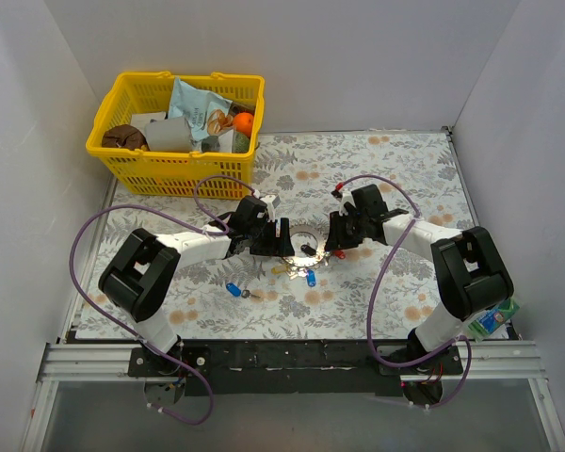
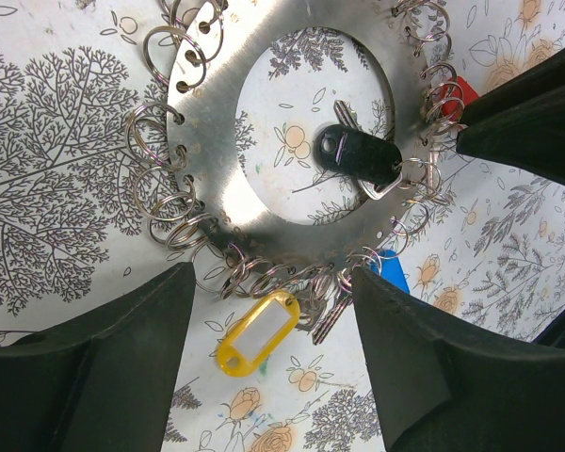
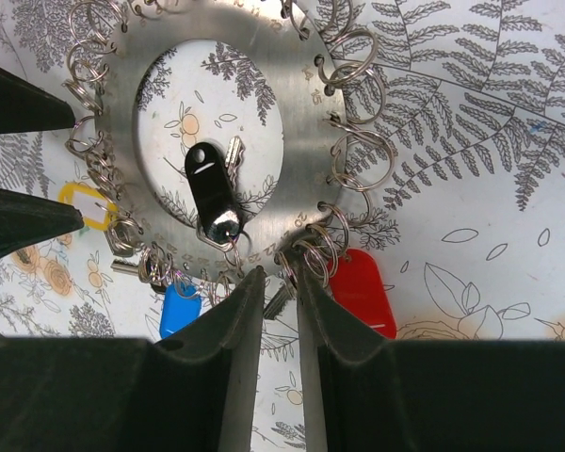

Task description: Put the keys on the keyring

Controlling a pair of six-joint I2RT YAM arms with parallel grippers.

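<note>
White walls, floral table cover [image 1: 395,169]: the keyring [image 3: 301,122] lies flat between my two grippers.
My left gripper [image 2: 268,282] stands spread wide at the keyring's ring-hung rim. My right gripper [image 3: 282,278] has its jaws nearly together at the rim rings beside a red key [image 3: 363,287]; I cannot tell whether they are pinching anything. A blue key [image 1: 233,290] lies apart.

We see bright, even light from overhead, with only soft, short shadows beneath the arms [image 1: 198,247] on the table [image 1: 395,160]. The keyring [image 2: 209,179] gives a mild brushed sheen. In both wrist views the fingers [image 3: 231,367] loom dark and slightly blurred.
</note>
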